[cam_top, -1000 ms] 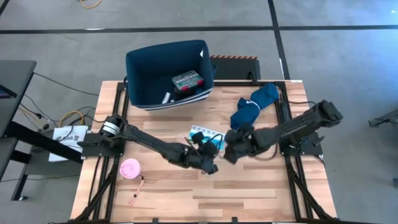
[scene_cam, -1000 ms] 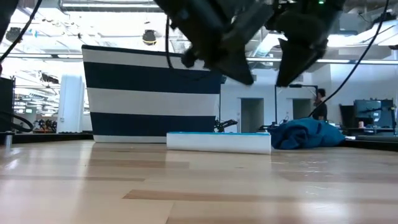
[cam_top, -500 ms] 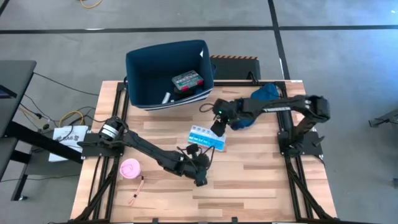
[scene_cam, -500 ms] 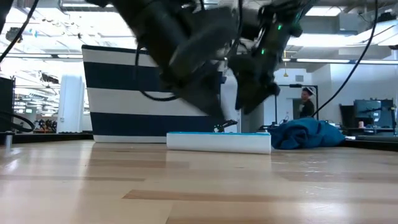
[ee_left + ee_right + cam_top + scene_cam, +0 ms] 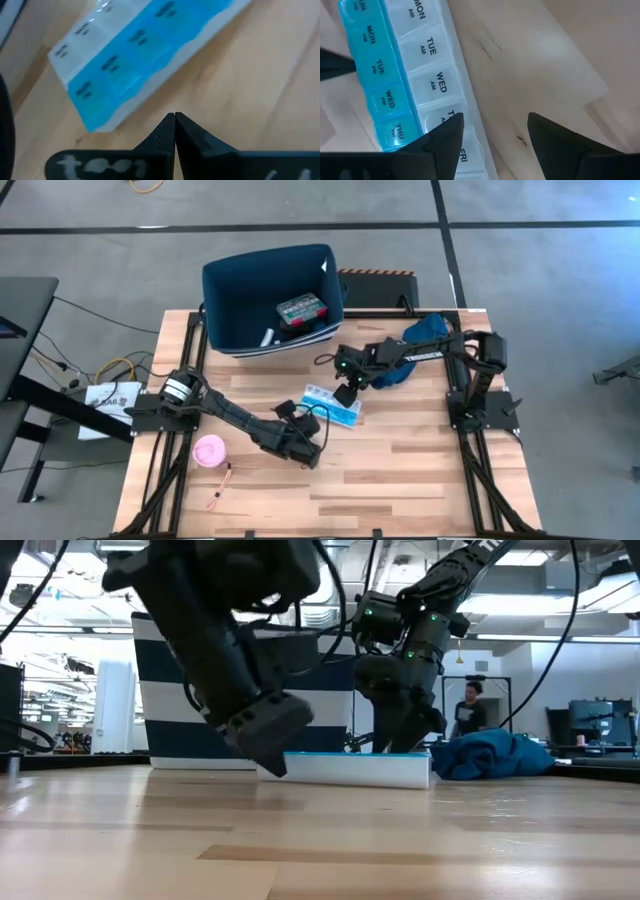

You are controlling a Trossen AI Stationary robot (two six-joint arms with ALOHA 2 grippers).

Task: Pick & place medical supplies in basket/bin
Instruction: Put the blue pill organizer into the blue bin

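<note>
The white-and-blue pill strip (image 5: 332,402) lies flat on the wooden table, mid-table. My right gripper (image 5: 492,125) hangs open over its far end, one finger (image 5: 445,137) above the white row and the other above bare wood. My left gripper (image 5: 175,120) is shut, low over the wood just off the strip's near long edge (image 5: 107,120). The navy bin (image 5: 225,305) stands at the far edge with the teal box (image 5: 302,308) inside. A pink roll (image 5: 208,450) and sticks (image 5: 220,485) lie near the left edge. My right gripper's open fingers slant down from the far right over the pill strip's far end (image 5: 400,752). Whether a fingertip touches the strip, I cannot tell.
A crumpled blue cloth (image 5: 415,345) lies at the far right of the table, under my right arm. A person (image 5: 468,710) stands in the room beyond the table. Bare wood stretches along the near side (image 5: 400,480).
My right gripper has swung from the table's near middle toward the far edge and sunk over the pill strip, tipping more steeply downward and staying open. My left gripper has dropped and drawn back toward the table's left, staying shut. The strip has shifted and turned slightly.
</note>
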